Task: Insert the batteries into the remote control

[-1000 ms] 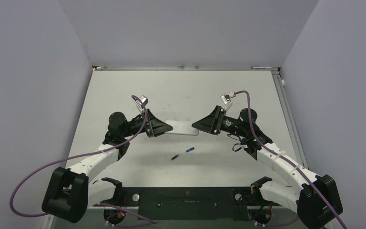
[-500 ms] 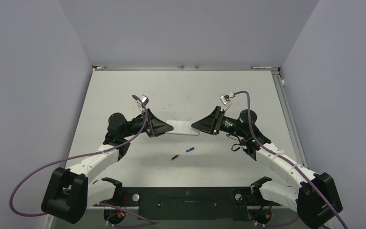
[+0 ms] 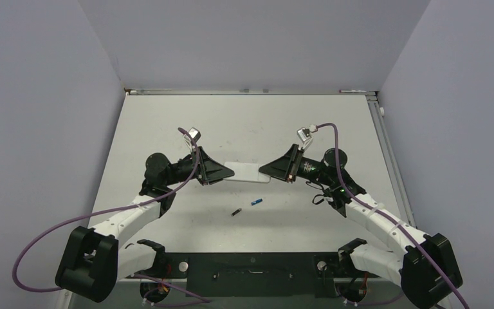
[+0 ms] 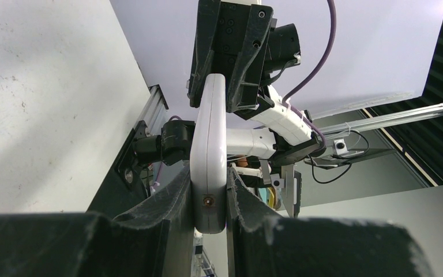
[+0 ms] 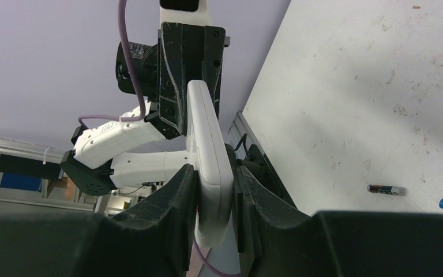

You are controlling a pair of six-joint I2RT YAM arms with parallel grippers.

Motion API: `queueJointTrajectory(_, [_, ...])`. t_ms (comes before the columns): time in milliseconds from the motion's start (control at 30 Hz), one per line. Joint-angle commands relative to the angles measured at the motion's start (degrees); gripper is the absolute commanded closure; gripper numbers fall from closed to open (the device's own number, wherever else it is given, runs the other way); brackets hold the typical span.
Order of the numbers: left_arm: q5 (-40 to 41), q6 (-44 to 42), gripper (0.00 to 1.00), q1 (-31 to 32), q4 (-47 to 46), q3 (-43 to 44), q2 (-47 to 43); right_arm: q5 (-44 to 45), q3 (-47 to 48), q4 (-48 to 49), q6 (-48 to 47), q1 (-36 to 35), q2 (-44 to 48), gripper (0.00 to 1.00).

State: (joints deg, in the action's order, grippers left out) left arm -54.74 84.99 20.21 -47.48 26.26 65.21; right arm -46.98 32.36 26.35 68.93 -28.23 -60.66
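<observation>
In the top external view, the remote control (image 3: 247, 172) is being held level between the two arms, over the middle of the table (image 3: 167, 122). Its left end is being gripped by the left hand (image 3: 231, 174) and its right end by the right hand (image 3: 264, 172). The blue battery (image 3: 256, 201) is lying on the table just on the arm-base side of the remote control. The dark battery (image 3: 236, 211) is lying a little farther from the remote control and to the left of the blue one. Neither battery is being touched.

In the left wrist view, the remote control is being seen edge-on, rising from between the left hand's jaws. These jaws are closed to a narrow gap and are pressing on its two broad faces. The remote control's far end is being clamped by the right hand.

In the right wrist view, the remote control is again being seen edge-on. The right hand's jaws are drawn in against both of its faces, and its far end is being held by the left hand. Both batteries are lying on the table to the right of the remote control, apart from each other, the dark one nearer to it.
</observation>
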Motion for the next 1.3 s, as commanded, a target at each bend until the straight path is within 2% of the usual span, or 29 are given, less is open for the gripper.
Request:
queueJointTrajectory(0, [-0.4, 0.4, 1.00, 0.5, -3.6, 0.1, -0.2, -0.2, 0.0, 4.8, -1.2, -1.0, 2.5, 0.92])
queueJointTrajectory(567, [0.1, 1.5, 1.00, 0.5, -5.6, 0.4, 1.5, -0.8, -1.3, 6.5, -0.2, -1.0, 5.0, 0.91])
queueJointTrajectory(733, [-0.2, 1.1, 1.00, 0.5, -5.0, 0.5, 1.2, -0.7, 0.0, 2.3, -2.6, -1.0, 5.1, 0.84])
queueJointTrajectory(1267, [-1.2, -1.0, 1.00, 0.1, -2.5, 2.1, 1.0, 0.7, 2.4, -9.3, -8.7, -0.6, 6.8, 0.81])
